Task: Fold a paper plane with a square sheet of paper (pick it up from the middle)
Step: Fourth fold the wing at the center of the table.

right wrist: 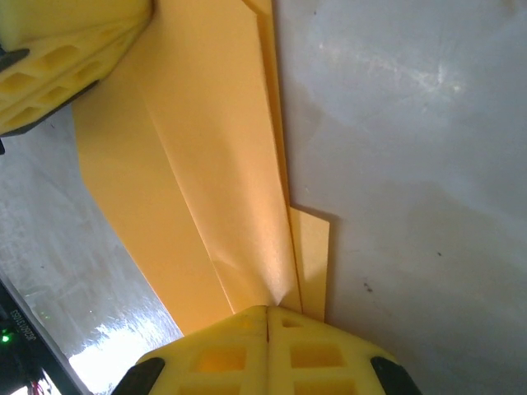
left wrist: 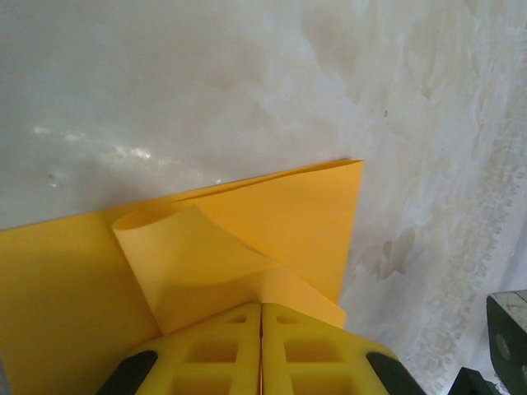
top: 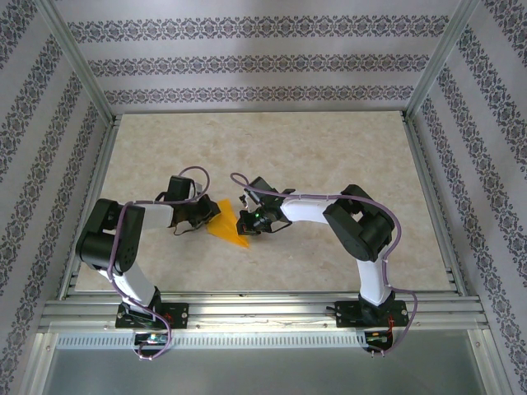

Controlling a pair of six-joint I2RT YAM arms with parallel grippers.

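Note:
The square sheet of paper (top: 227, 230) is bright orange and folded into overlapping layers, showing as a pointed triangle on the table between the two arms. My left gripper (top: 209, 216) is shut on its left part. In the left wrist view the pads (left wrist: 261, 306) meet on a curled flap of the paper (left wrist: 272, 206). My right gripper (top: 244, 223) is shut on the right end. In the right wrist view its jaws (right wrist: 268, 309) pinch the long creased layers (right wrist: 206, 164), with the left gripper's yellow fingers (right wrist: 58, 66) at top left. A slim dart-shaped paper plane is out of view.
The beige marbled tabletop (top: 329, 156) spreads behind and to the sides of the paper. An aluminium frame (top: 428, 189) and patterned walls enclose it. Both arm bases sit on the rail (top: 263, 313) at the near edge.

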